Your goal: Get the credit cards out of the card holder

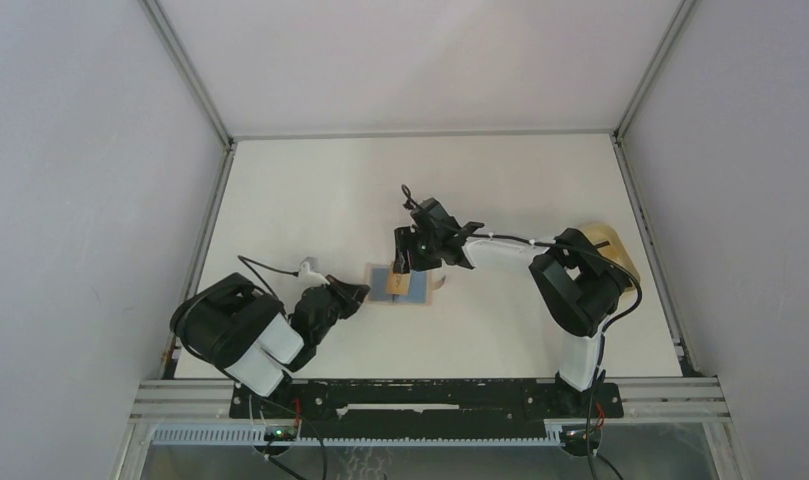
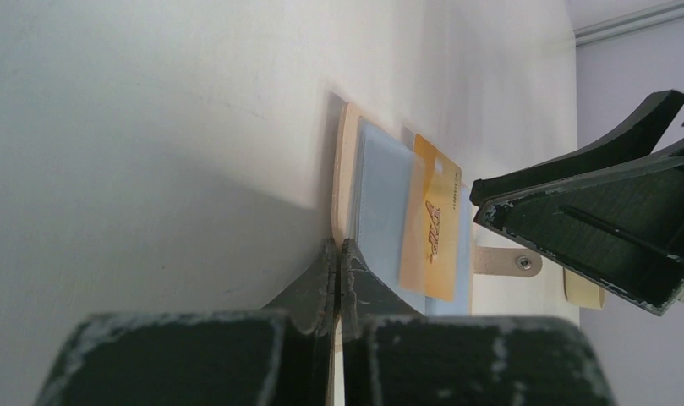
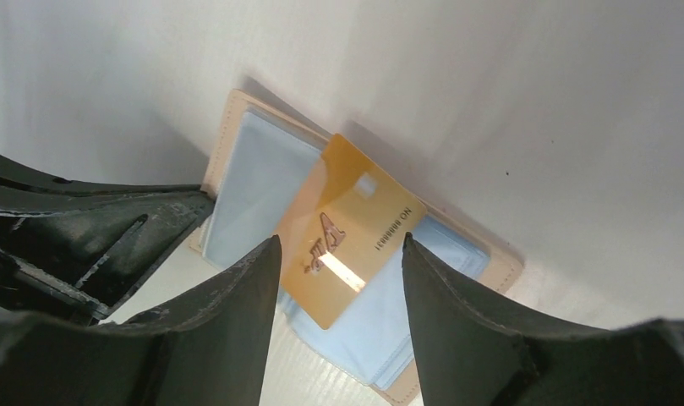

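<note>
Holder (image 1: 382, 282) is seen lying open and flat on the white table (image 1: 310, 190), near its middle and between the two arms. It is shown as a small tan rectangle with a narrow stitched border, and its inside is filled with pale blue translucent sleeves (image 3: 258, 182). A short tan tab (image 2: 506, 260) with a small metal snap is seen at one side, resting on the table. One card (image 3: 351, 228) is visible: gold-orange and glossy, printed with a red logo and a line of digits along one edge. It is laid askew across the sleeves, and part of it is veiled by a sleeve while the rest is bare. The left gripper (image 2: 338, 254) is closed with its fingertips pressed together, and the tips are set against the holder's tan edge on the left arm's side. The right gripper (image 3: 340, 245) is held over the holder with its jaws well apart, one finger on each side of the card. No grip on the card can be made out. A tan tray (image 1: 612, 245) is partly hidden behind the right arm, well apart from the holder.
</note>
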You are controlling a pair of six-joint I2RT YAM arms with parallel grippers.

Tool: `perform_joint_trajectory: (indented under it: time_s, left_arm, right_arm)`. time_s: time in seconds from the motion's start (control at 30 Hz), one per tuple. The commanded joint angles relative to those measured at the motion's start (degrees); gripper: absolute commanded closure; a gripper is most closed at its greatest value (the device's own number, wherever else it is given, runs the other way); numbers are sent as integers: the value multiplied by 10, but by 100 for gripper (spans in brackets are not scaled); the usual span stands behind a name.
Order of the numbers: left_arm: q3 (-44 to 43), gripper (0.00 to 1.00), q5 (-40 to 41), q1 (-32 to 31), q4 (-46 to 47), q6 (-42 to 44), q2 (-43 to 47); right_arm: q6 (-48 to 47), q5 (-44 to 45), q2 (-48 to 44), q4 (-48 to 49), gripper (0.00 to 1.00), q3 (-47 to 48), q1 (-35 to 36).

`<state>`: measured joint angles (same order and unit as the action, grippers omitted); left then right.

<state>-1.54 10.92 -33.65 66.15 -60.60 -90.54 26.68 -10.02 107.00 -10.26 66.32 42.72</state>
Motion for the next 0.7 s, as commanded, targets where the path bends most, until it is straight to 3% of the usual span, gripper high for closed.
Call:
perform_joint_trajectory:
  time_s: [0.0, 0.37, 0.67]
  left_arm:
    - [-4, 100, -12, -2, -14, 5, -23]
    - [1, 100, -11, -2, -1, 3, -28]
    - [4, 100, -9, -3, 0, 2, -28]
  right_arm:
    - [-36, 16, -13, -15, 38, 36, 9]
    - [-17, 21, 13, -48, 36, 54, 4]
    - [38, -112, 32, 30, 35, 17, -43]
